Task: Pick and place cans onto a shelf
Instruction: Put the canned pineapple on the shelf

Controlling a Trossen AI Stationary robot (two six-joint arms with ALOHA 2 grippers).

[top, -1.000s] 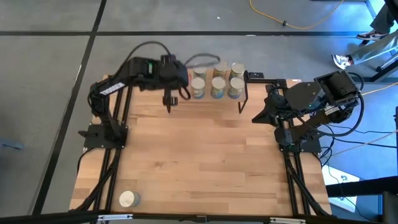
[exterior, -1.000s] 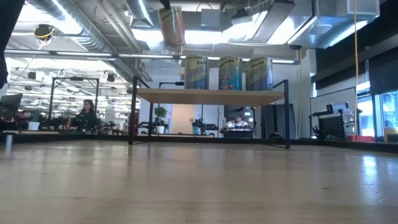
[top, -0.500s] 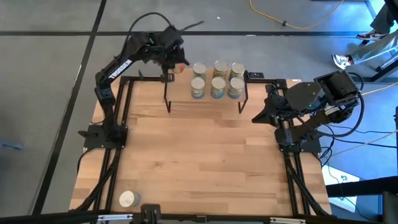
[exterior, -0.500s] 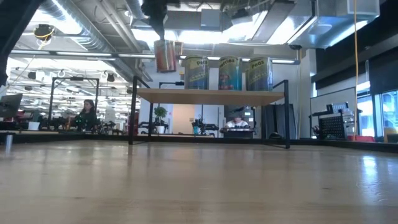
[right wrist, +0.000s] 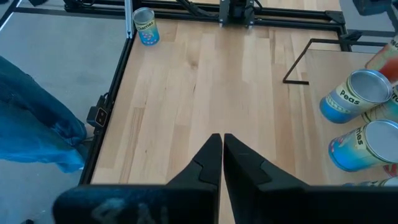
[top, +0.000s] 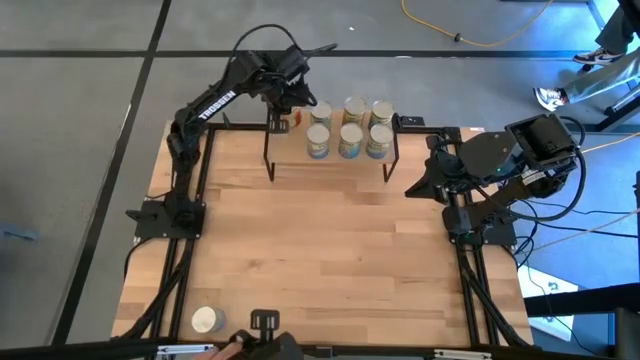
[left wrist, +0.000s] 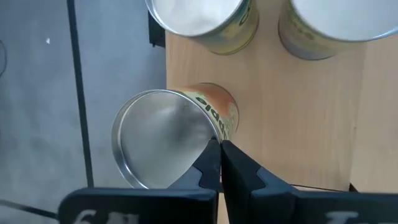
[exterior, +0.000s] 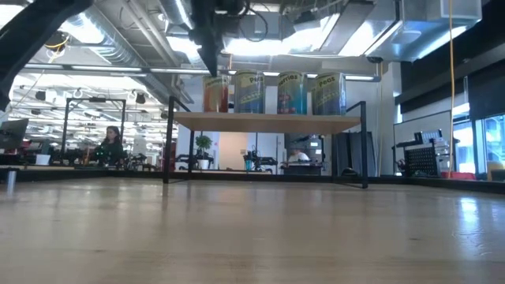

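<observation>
Holding an orange-labelled can point(left wrist: 177, 134) by its rim, my left gripper point(top: 290, 92) sits over the left end of the shelf point(exterior: 268, 120), its fingers pinched together on the thin edge of the tin. From the table-height camera I read that can point(exterior: 215, 93) standing upright at the shelf's left end, next to the row already there; whether its base actually touches the board I cannot tell. Six other cans point(top: 348, 128) stand on the shelf in two rows of three, tops pale and round, with yellowish and grey-blue labels. One more can point(top: 206, 320) stands alone on the table point(top: 330, 250) near the front left corner, well apart from the shelf.

My right gripper point(right wrist: 217, 163) waits at the right side of the table, fingers closed together and holding nothing, pointed across the bare wood toward that lone can point(right wrist: 145, 27).

Beyond the table, a person point(exterior: 109, 147) sits at a desk in the room behind.
</observation>
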